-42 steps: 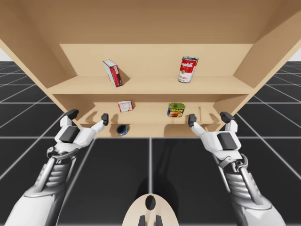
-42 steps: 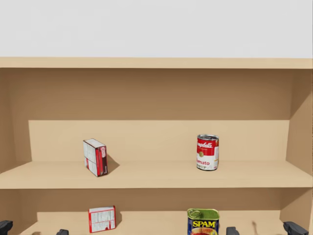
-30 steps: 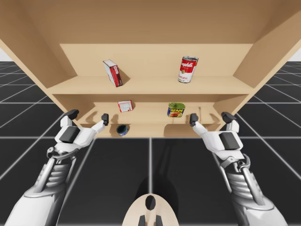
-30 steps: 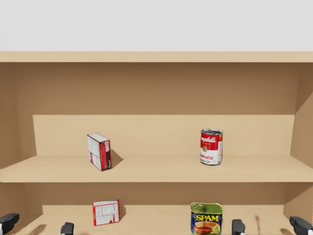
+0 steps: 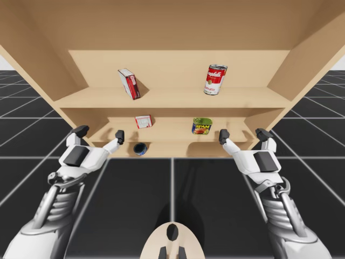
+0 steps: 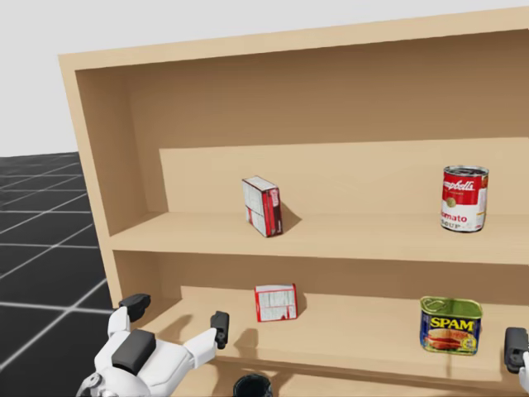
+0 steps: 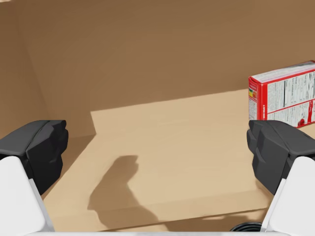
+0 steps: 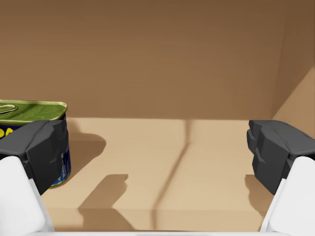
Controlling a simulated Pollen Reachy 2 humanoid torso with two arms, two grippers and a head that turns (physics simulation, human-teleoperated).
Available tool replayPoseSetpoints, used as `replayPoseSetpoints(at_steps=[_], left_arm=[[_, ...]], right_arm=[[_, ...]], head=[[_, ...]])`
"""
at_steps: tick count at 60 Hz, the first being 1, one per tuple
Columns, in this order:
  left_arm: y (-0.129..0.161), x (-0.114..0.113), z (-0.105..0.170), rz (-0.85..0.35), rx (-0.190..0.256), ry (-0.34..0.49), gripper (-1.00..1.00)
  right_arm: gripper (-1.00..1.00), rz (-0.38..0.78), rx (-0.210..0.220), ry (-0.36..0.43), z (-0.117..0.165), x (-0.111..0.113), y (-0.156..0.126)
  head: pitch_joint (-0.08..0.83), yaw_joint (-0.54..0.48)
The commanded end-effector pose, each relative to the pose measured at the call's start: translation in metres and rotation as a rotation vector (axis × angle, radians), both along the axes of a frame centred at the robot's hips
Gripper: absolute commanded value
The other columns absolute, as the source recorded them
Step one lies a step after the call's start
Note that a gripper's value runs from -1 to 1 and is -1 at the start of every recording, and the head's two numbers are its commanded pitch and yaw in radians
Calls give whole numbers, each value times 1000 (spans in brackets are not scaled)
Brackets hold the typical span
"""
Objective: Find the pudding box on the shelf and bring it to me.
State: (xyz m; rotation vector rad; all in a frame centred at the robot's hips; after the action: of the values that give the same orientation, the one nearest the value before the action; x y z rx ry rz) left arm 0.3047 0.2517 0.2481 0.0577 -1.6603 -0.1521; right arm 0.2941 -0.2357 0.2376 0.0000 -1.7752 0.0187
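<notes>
A red and white box (image 5: 129, 83) (image 6: 263, 206) stands tilted on the upper shelf board. A smaller red and white box (image 5: 143, 121) (image 6: 275, 302) (image 7: 283, 96) stands on the lower board, ahead of my left gripper and off to its right finger's side. My left gripper (image 5: 100, 133) (image 6: 177, 316) (image 7: 157, 152) is open at the lower board's front edge, holding nothing. My right gripper (image 5: 242, 134) (image 8: 157, 152) is open too, at the same edge further right, beside a blue and yellow tin (image 5: 201, 126) (image 6: 450, 325) (image 8: 34, 110).
A red and white can (image 5: 215, 79) (image 6: 464, 198) stands on the upper board at the right. A dark round can (image 5: 140, 149) (image 6: 252, 386) sits below the lower board's front edge. The wooden shelf (image 5: 172, 98) has side walls close to both grippers.
My head has turned left and down, so the shelf's left wall and my left gripper now show. Both grippers sit slightly lower and further apart; the objects have not moved.
</notes>
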Motion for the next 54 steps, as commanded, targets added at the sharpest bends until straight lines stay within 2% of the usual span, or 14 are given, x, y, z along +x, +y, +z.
replayPoseSetpoints(at_steps=[1, 10, 19, 38, 48, 54], left_arm=[[-11, -15, 20, -12, -34, -10, -1000], [-40, -40, 65, -42, -32, -34, -1000], [-60, -41, 96, -76, -62, -19, -1000], [-87, -9, 128, -69, -77, -15, -1000], [-99, 22, 132, -72, -128, 44, -1000], [-109, 38, 133, -51, -142, 69, -1000]], right_arm=[[-1000, -3, 19, 6, -2, 0, 3], [-1000, -9, 20, 17, -5, 3, 2], [-1000, -12, 19, 18, -5, 3, 1], [-1000, -18, 18, 15, -5, 2, 0], [-1000, -21, 20, 17, -5, 3, 0], [-1000, -23, 20, 18, -5, 3, -1]], head=[[146, 247], [149, 235], [148, 226], [147, 237], [148, 237], [151, 237]])
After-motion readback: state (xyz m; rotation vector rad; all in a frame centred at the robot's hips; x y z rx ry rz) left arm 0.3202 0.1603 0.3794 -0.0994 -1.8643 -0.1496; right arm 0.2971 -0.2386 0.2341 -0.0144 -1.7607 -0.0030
